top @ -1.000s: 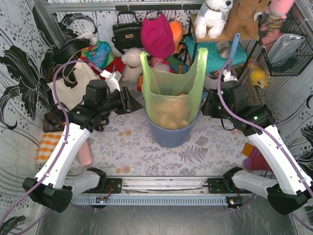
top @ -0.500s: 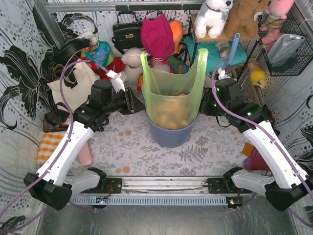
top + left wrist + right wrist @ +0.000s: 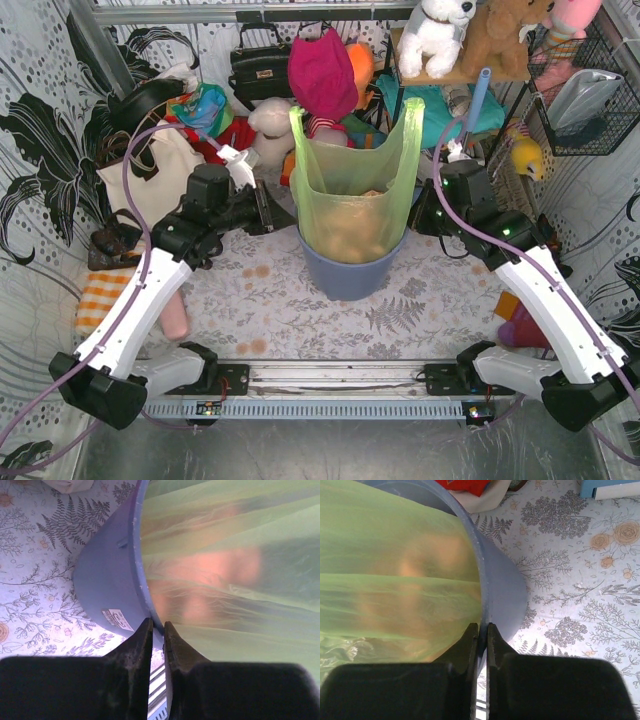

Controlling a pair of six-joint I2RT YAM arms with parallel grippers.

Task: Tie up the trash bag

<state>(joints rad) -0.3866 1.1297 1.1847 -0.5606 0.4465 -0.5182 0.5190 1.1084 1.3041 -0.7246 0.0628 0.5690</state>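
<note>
The light-green trash bag [image 3: 352,190] stands in the blue-grey bin [image 3: 350,275], its two handles pointing up, brown paper showing through. My left gripper [image 3: 265,208] is shut on the bin's rim just left of the bag, at about rim height. In the left wrist view its fingertips [image 3: 157,626] point at the bin's rim [image 3: 142,580], with the bag [image 3: 235,555] to the right. My right gripper [image 3: 420,212] is shut on the bin's rim just right of the bag. In the right wrist view its tips [image 3: 482,627] meet the bin's rim [image 3: 502,590] beside the bag [image 3: 395,565].
A cream tote bag [image 3: 150,175] with black straps lies at the left. A black handbag [image 3: 258,62], soft toys [image 3: 435,35] and a pink hat [image 3: 322,75] crowd the back. A wire basket [image 3: 590,90] hangs at the right. A pink thing [image 3: 515,325] lies by the right arm.
Both grippers have moved in towards the bag's sides from a second ago. Little motion in the last half second. The bag has not moved.
</note>
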